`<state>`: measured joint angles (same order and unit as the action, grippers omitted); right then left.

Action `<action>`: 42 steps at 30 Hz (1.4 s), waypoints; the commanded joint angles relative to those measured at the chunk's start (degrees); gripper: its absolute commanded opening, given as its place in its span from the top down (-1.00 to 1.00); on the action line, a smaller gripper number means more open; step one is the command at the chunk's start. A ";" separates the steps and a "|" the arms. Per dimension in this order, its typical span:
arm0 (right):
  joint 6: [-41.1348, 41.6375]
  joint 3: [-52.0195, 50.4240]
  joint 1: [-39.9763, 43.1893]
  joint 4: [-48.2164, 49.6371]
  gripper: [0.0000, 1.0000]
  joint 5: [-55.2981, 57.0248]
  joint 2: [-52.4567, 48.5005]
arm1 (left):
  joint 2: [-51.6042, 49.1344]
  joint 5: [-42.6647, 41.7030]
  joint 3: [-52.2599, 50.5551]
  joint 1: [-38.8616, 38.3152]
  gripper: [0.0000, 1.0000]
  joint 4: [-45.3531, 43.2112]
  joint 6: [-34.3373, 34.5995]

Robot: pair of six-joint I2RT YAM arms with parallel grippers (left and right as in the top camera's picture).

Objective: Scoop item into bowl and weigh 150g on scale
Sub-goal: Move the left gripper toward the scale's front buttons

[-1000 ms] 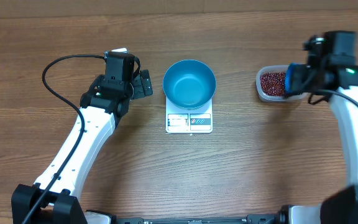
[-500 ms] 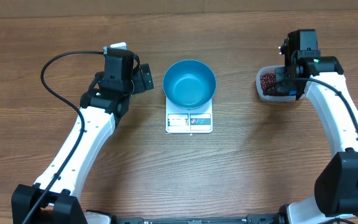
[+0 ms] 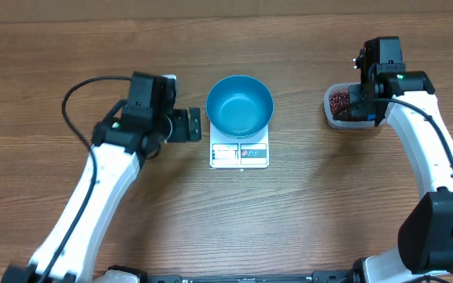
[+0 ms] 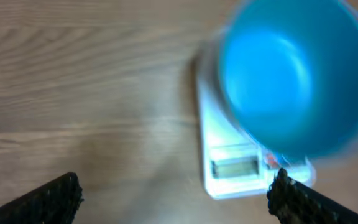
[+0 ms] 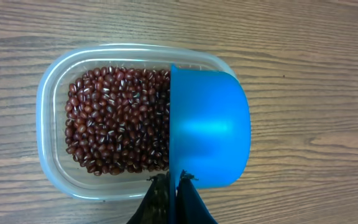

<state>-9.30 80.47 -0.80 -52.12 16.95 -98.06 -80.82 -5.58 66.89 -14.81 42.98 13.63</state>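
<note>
**Scooping step: nothing lifted yet, bowl empty on the scale.**

The small dark red-brown beans [image 5: 117,121] lie in the clear rounded plastic tub [image 5: 50,112] on my right. My right fingers [image 5: 160,202] are clamped on the small blue plastic scoop [image 5: 210,127], which hangs over the tub's edge. The round bright blue bowl [image 3: 240,106] sits on the flat white square scale [image 3: 239,155], with my left fingers [image 4: 51,199] spread wide beside it. Next I'd move my left fingers to the front of the scale and keep the scoop still.

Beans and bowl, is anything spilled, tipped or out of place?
Nothing stands out. The beans all lie inside the tub, with none on the table. The bowl sits upright and empty on the scale.
</note>
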 commanded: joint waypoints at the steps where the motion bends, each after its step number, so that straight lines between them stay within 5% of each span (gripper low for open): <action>1: 0.28 0.87 0.00 0.20 0.92 0.79 -0.02 | 6.32 -6.03 2.78 -2.71 -1.00 6.56 -3.72; 5: 0.48 0.87 0.00 -0.46 0.92 -0.68 -0.02 | 5.22 -5.70 1.25 -8.07 -0.99 10.36 -2.67; 15: 0.46 0.87 0.07 -0.42 0.92 -0.72 -0.02 | -7.54 2.01 -1.57 -21.03 -0.99 2.89 6.32; 25: 0.48 0.87 0.07 -0.48 0.92 -0.72 -0.02 | -16.22 6.54 -1.55 -23.47 -1.00 3.10 14.08; 29: 0.48 0.90 0.07 -0.39 0.92 -0.70 -0.02 | -16.13 11.72 -1.57 -23.52 -0.99 4.61 13.99; 42: 2.21 2.14 0.13 -1.09 0.93 -0.72 0.00 | -8.15 8.52 -4.37 -23.52 -0.99 1.90 9.05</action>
<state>-7.88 80.60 -0.80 -53.19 16.32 -98.06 -95.00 2.85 63.31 -38.17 45.60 24.01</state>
